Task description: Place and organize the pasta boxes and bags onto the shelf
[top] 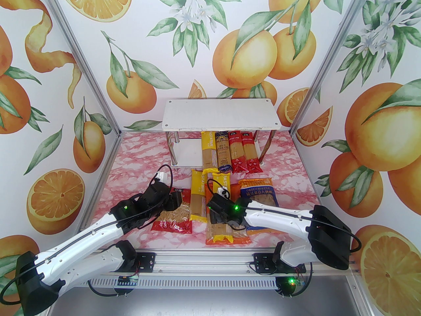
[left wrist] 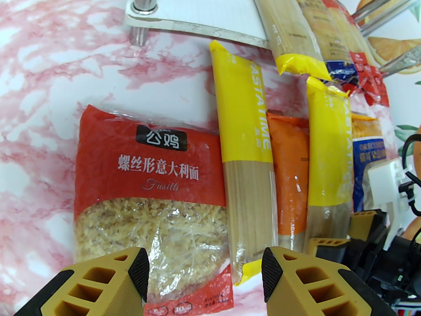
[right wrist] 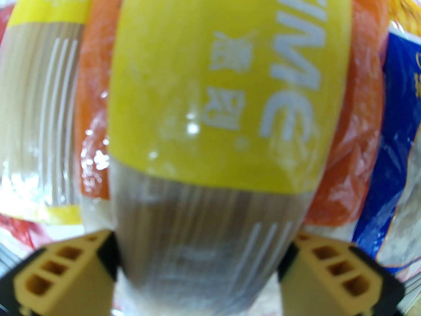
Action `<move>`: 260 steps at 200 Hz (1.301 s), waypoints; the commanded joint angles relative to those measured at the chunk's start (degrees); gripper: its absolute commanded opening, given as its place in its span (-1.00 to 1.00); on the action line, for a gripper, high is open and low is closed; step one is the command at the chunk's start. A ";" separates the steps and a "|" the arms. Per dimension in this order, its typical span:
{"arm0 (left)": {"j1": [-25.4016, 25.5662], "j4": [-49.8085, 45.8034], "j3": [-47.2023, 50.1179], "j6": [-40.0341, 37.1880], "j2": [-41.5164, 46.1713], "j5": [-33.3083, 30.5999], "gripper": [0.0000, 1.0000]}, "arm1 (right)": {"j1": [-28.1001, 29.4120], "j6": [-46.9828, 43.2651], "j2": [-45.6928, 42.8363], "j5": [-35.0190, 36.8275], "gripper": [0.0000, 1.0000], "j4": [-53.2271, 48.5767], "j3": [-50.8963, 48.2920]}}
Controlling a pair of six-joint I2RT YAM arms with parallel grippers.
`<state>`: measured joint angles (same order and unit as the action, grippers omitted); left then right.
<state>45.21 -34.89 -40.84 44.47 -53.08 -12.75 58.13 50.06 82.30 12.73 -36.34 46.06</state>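
Pick step: right hand (right wrist: 200, 252) straddles the yellow spaghetti pack (right wrist: 227, 94) atop the orange bag (right wrist: 358, 127) — gripping or not, I cannot tell. Left hand (left wrist: 205, 268) released over the fusilli bag (left wrist: 148, 183). Next — I'd clamp, then lift to the shelf (top: 220, 114).

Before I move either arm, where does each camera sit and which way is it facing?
Top external: above and behind the bases, looking down and forward over the table to the shelf; left arm and right arm reach in from the bottom.
Left wrist: on the left arm, looking past the open left tool over the red fusilli bag toward the shelf.
Right wrist: close above a yellow spaghetti pack, right tool fingers flanking it.
Shared: both wrist views catch that pack lying on the orange bag.
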 commanded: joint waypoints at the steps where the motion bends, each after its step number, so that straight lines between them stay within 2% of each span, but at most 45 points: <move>1: -0.75 1.41 0.89 -1.64 0.46 1.46 0.22 | 0.41 1.09 0.82 0.72 0.10 0.04 0.08; 33: -1.20 1.78 1.05 -2.12 0.52 1.86 0.22 | 0.86 1.53 -1.43 0.70 -0.38 -0.57 0.08; 61: -1.65 2.25 1.08 -2.55 0.61 1.77 0.21 | 1.85 1.31 -3.52 1.02 -1.00 -2.16 1.57; 137: -2.69 1.15 -0.35 -4.39 0.96 0.84 0.23 | 5.92 0.70 -9.89 0.30 -1.00 -4.89 11.45; 189: -3.44 1.17 -1.32 -5.39 1.02 0.62 0.24 | 6.47 -2.39 -9.28 -0.49 -1.00 -4.45 18.32; 216: -3.58 0.97 -2.89 -6.65 -0.21 0.28 0.24 | 3.98 -6.93 -4.05 0.14 -1.00 -4.80 24.60; 260: -3.95 0.23 -4.63 -8.06 -0.97 0.18 0.25 | -4.28 -13.24 5.79 -1.65 -1.00 -1.22 32.26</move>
<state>41.74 -34.37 -42.78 38.20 -53.80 -11.99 58.24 41.98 84.73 10.13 -44.21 72.88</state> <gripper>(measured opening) 0.622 0.154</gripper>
